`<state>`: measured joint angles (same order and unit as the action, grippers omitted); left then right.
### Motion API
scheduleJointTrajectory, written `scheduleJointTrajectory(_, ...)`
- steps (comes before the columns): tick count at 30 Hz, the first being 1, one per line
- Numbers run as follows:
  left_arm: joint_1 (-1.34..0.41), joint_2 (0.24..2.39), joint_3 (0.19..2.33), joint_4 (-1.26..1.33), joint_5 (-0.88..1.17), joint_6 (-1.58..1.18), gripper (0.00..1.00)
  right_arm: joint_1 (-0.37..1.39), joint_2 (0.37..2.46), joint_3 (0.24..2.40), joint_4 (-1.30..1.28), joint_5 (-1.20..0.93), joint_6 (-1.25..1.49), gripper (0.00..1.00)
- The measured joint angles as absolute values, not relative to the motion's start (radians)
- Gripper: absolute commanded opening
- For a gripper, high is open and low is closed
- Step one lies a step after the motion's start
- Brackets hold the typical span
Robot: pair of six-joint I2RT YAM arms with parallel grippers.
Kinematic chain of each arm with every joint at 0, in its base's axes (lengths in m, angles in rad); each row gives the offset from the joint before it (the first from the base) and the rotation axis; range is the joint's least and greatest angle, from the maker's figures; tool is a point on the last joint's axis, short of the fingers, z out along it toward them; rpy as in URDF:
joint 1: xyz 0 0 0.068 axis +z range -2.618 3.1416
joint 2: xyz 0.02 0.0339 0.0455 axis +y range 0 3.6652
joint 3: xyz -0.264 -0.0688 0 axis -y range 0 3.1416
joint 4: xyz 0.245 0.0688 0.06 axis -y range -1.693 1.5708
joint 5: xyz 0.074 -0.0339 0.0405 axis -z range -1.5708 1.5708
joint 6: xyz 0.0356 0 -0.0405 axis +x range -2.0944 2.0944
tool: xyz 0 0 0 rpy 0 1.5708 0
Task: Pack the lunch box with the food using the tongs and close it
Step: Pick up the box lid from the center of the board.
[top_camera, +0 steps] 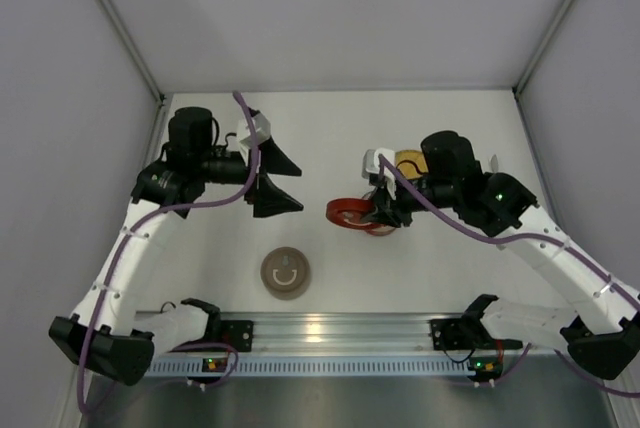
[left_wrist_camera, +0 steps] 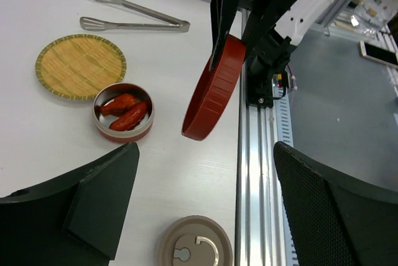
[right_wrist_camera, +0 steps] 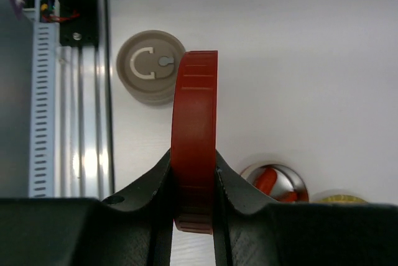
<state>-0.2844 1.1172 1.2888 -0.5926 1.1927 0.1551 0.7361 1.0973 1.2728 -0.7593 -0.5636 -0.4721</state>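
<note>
The lunch box (left_wrist_camera: 123, 112) is a round metal tin with a red outer wall, standing on the table with red food (left_wrist_camera: 127, 115) pieces inside; the right wrist view shows the same tin (right_wrist_camera: 278, 182). My right gripper (right_wrist_camera: 194, 166) is shut on a red round lid (right_wrist_camera: 194, 123), held on edge above the table. In the top view this right gripper (top_camera: 385, 210) and the lid (top_camera: 347, 213) sit right of centre. The tongs (left_wrist_camera: 134, 17) lie beyond the tin. My left gripper (left_wrist_camera: 202, 216) hangs open and empty, and in the top view the left gripper (top_camera: 285, 180) faces the lid.
A yellow woven plate (left_wrist_camera: 81, 66) lies between the tongs and the tin. A beige round lid (top_camera: 286, 273) rests near the front metal rail (top_camera: 330, 333), below my left gripper. White walls enclose the table on three sides.
</note>
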Motion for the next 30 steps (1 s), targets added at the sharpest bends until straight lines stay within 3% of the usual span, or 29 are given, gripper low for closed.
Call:
scheduleJointTrajectory(11,-0.567,1.208,1.334,-0.727,1.069,0.376,0.75,0.710,1.072,1.222,-0.746,-0.723,-0.301,0.00)
scheduleJointTrajectory(18,-0.735,1.284,1.351,-0.727,0.947,0.424,0.70,0.710,1.087,1.222,-0.743,-0.752,-0.282,0.00)
scheduleJointTrajectory(20,-0.764,1.297,1.353,-0.727,0.911,0.425,0.59,0.710,1.091,1.223,-0.741,-0.757,-0.282,0.00)
scheduleJointTrajectory(21,-0.771,1.301,1.353,-0.726,0.894,0.423,0.46,0.710,1.091,1.223,-0.741,-0.758,-0.282,0.00)
scheduleJointTrajectory(24,-0.773,1.306,1.353,-0.725,0.854,0.418,0.25,0.710,1.091,1.224,-0.740,-0.761,-0.283,0.00)
scheduleJointTrajectory(25,-0.773,1.306,1.353,-0.723,0.847,0.415,0.06,0.710,1.091,1.224,-0.740,-0.758,-0.283,0.00)
scheduleJointTrajectory(26,-0.773,1.305,1.353,-0.722,0.846,0.412,0.00,0.709,1.091,1.224,-0.738,-0.759,-0.284,0.00)
scheduleJointTrajectory(28,-0.773,1.305,1.353,-0.718,0.842,0.403,0.00,0.707,1.091,1.224,-0.739,-0.759,-0.282,0.01)
scheduleJointTrajectory(29,-0.773,1.305,1.352,-0.714,0.840,0.394,0.00,0.707,1.091,1.224,-0.738,-0.757,-0.281,0.09)
scheduleJointTrajectory(30,-0.773,1.305,1.352,-0.712,0.838,0.392,0.00,0.707,1.091,1.225,-0.736,-0.753,-0.276,0.24)
